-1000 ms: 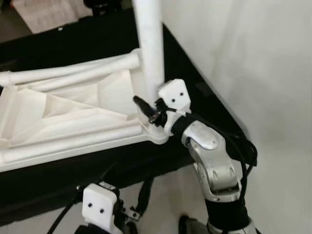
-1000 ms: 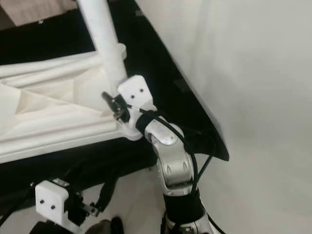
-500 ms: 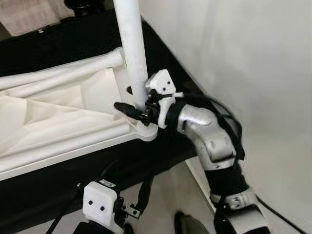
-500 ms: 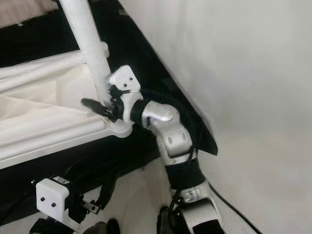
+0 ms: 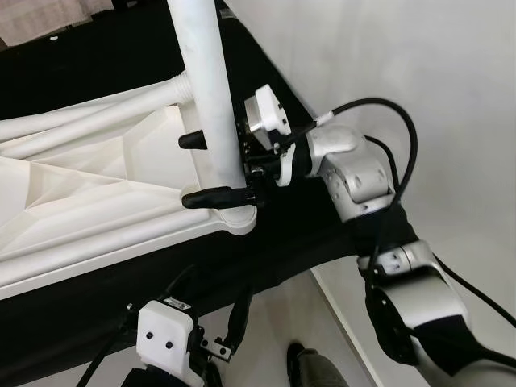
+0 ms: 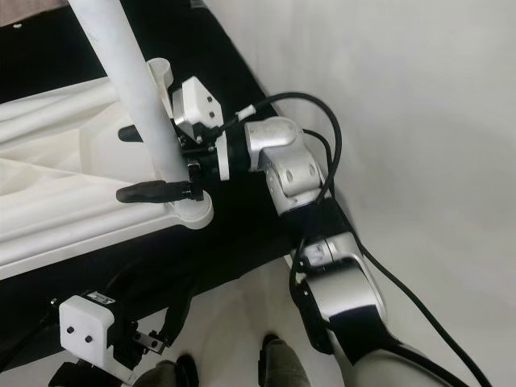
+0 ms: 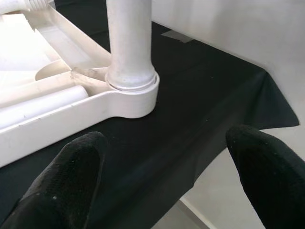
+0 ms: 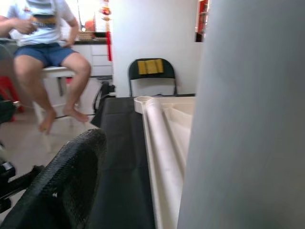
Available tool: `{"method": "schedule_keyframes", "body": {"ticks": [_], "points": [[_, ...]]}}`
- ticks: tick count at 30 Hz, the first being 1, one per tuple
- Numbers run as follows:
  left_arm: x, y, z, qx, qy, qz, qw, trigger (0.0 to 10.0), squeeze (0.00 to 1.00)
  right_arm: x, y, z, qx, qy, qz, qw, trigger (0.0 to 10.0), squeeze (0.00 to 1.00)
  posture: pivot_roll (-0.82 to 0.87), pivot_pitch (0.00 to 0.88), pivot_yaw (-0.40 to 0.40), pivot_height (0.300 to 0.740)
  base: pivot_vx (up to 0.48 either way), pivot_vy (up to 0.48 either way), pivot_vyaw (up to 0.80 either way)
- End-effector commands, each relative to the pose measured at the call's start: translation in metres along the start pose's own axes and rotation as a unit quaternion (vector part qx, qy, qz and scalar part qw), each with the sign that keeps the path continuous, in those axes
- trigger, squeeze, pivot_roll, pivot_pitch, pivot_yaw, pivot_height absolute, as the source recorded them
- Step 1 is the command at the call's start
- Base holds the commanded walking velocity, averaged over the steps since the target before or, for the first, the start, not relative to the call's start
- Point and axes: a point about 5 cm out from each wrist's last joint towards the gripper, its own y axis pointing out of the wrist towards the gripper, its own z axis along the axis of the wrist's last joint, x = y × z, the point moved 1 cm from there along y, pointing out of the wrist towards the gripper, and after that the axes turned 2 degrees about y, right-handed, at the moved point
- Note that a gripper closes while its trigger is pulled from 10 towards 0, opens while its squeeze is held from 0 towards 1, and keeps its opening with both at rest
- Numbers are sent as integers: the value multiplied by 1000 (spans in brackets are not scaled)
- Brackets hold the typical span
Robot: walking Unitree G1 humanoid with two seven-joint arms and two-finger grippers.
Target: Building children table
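A white children's table (image 5: 72, 193) lies upside down on a black-covered surface (image 5: 306, 234). One white leg (image 5: 205, 89) stands upright in the near corner socket (image 7: 131, 90). My right gripper (image 5: 183, 170) reaches in from the right, low on that leg. It is open, with one black finger on each side of the leg. The right wrist view shows a gap between one finger (image 8: 66, 186) and the leg (image 8: 252, 119). My left gripper (image 7: 162, 181) hangs low at the front edge, open and holding nothing, facing the socket.
A white wall runs along the right of the black surface. A second white leg (image 5: 89, 113) lies along the table's far side. A person (image 8: 45, 52) sits beyond the far end, beside a black folding chair (image 8: 151, 76). Pale floor lies below the front edge.
My right gripper has turned: its fingers were already around the leg's base and still straddle the leg. The right elbow has swung out to the right. The head view has shifted.
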Motion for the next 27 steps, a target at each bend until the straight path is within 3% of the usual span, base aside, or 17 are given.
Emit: {"method": "schedule_keyframes", "body": {"ticks": [1,7,9,10,11,13,14,15,16,17,18,19,20,21,22,24,27], "points": [[1,-4,-4,-13,0,3,1000,10000,0,-5,14,-2,14,6,48,999,0,0,29,300,27,740,0,0,0],[2,-4,-2,-12,-1,3,1000,10000,0,-6,9,-12,14,22,41,999,0,0,40,303,29,740,0,0,0],[2,-4,-2,-12,-2,3,1000,10000,0,-3,5,-17,3,17,4,1000,0,0,45,308,26,740,0,0,0],[2,-4,-2,-12,-2,3,1000,10000,0,1,0,-23,-10,14,-42,999,0,0,44,309,26,740,0,0,0],[2,-4,-2,-12,-2,3,1000,10000,0,1,0,-23,-10,14,-42,999,0,0,44,309,26,740,0,0,0],[2,-4,-2,-12,-3,3,1000,10000,0,11,-14,-37,-37,13,-166,985,0,0,38,315,22,740,0,0,0],[2,-4,-2,-12,-3,3,1000,10000,0,11,-14,-37,-37,13,-166,985,0,0,38,315,22,740,0,0,0],[2,-5,-1,-12,-2,3,1000,10000,0,13,-22,-48,-54,28,-244,968,0,0,28,320,21,740,0,0,0],[2,-5,-1,-12,-2,3,1000,10000,0,13,-22,-48,-54,28,-244,968,0,0,28,320,21,740,0,0,0],[1,-5,-1,-12,-2,3,1000,10000,0,11,-32,-62,-89,46,-336,936,0,0,21,324,23,740,0,0,0],[0,-6,-1,-13,-2,3,1000,10000,0,4,-49,-81,-144,70,-472,867,0,0,14,326,24,740,0,0,0],[-1,-6,-1,-13,-2,3,1000,10000,0,-5,-65,-91,-184,80,-561,804,0,0,12,325,24,740,0,0,0],[-1,-6,-1,-14,-1,0,1000,10000,0,-21,-63,-93,-195,76,-591,779,0,0,24,324,32,740,0,0,0],[-2,-6,-1,-14,-1,-1,1000,10000,0,-31,-60,-92,-194,74,-599,774,0,0,24,324,32,740,0,0,0],[-2,-6,-1,-14,-1,-1,1000,10000,0,-31,-60,-92,-194,74,-599,774,0,0,24,324,32,740,0,0,0],[-3,-6,-2,-16,1,-3,1000,10000,0,-43,-35,-89,-170,85,-583,790,0,0,22,322,37,740,0,0,0],[-3,-5,-3,-17,3,-4,1000,10000,0,-39,-23,-89,-157,90,-578,796,0,0,31,311,39,740,0,0,0]]}}
